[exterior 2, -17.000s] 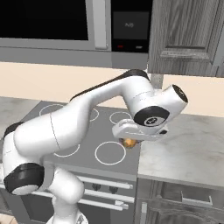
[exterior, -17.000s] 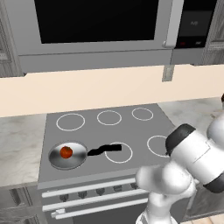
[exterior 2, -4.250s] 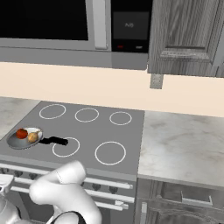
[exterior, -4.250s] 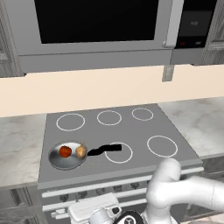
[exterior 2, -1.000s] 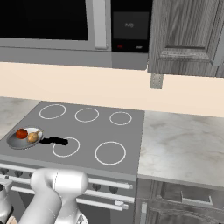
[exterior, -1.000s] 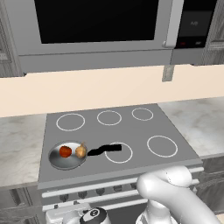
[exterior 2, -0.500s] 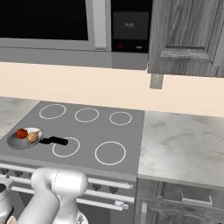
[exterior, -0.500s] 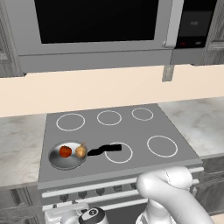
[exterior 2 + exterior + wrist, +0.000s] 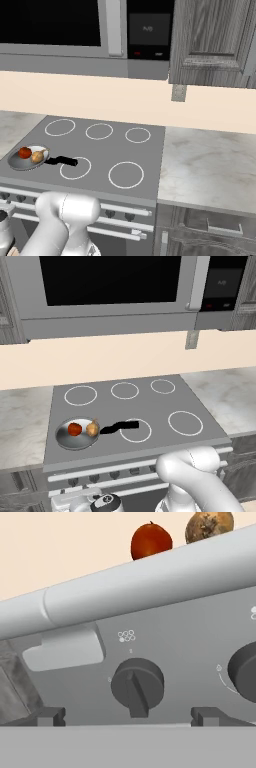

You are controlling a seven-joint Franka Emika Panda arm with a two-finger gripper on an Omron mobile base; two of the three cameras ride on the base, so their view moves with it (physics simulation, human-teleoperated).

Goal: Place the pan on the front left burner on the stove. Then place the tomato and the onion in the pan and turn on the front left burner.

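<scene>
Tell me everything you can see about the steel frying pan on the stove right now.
The small round shiny steel frying pan is shallow-rimmed, with a wavy black handle pointing right across the grey cooktop toward the neighbouring white ring. It sits flat and upright at the cooktop's front left corner. Inside it lie a round red-orange tomato on the left and a golden-tan onion on the right, close together. Nothing else touches the pan.
</scene>
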